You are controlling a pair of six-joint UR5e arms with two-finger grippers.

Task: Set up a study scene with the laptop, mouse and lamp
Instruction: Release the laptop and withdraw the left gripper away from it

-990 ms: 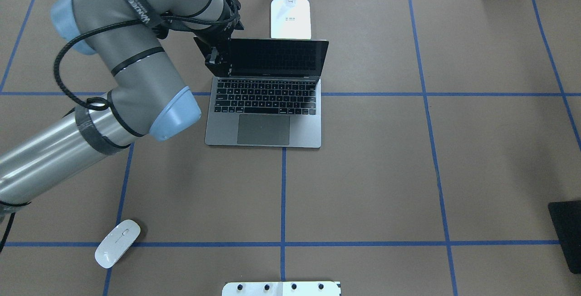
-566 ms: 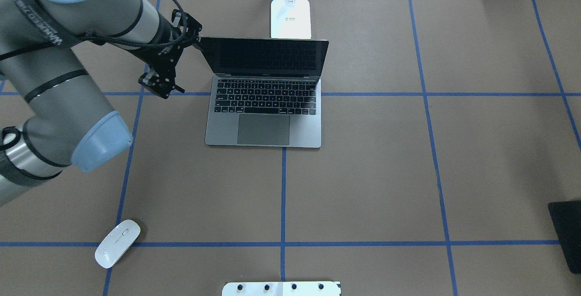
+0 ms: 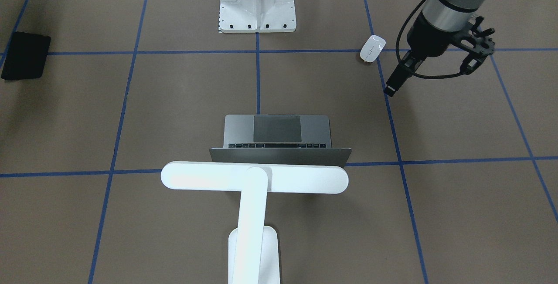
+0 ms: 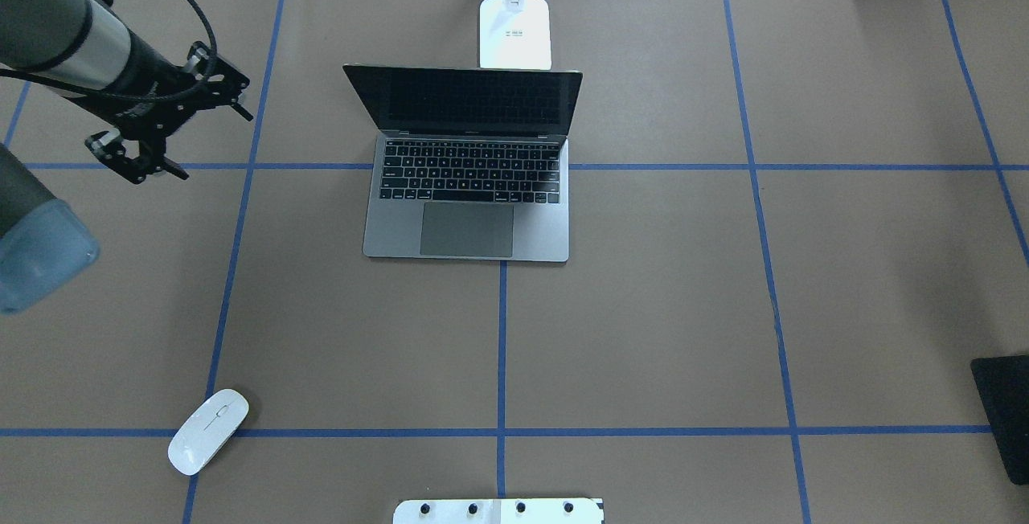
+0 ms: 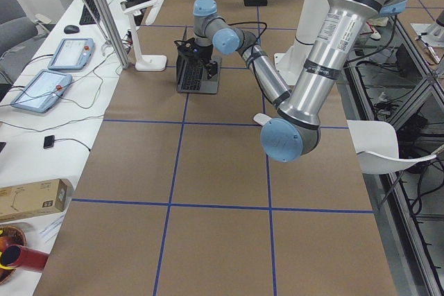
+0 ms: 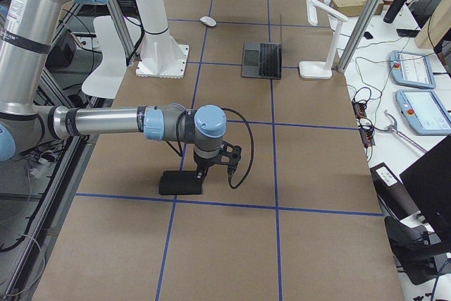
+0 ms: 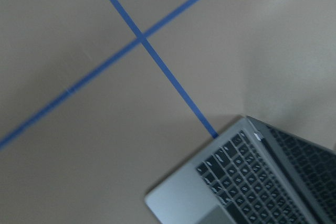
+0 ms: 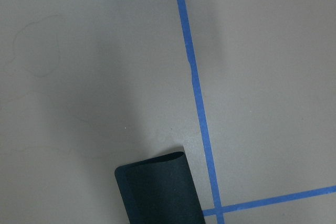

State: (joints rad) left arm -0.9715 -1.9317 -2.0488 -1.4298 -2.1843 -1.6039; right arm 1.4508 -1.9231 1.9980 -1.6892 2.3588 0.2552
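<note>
The laptop [image 4: 466, 227] lies open at the table's middle, its screen facing the robot. Just behind it stands the lamp [image 3: 254, 177], with its light bar over the lid's top edge and its base [image 4: 514, 32] on the table's far side. The mouse [image 4: 207, 420] rests near the robot's left front, on a blue tape line. My left gripper [image 4: 137, 161] hangs in the air well left of the laptop; it looks open and holds nothing. My right gripper [image 6: 203, 173] shows only in the exterior right view, above a black mat, and it is open.
The black mat [image 4: 1005, 415] lies on the table's right part, beside a tape crossing [image 8: 215, 211]. A white bolted pedestal [image 3: 257, 1] stands at the robot's side of the table. Blue tape lines divide the brown surface into squares.
My left gripper has left the laptop lid's left corner and swung leftward, away from the laptop. The lid stays open. The mouse and lamp have not moved.
</note>
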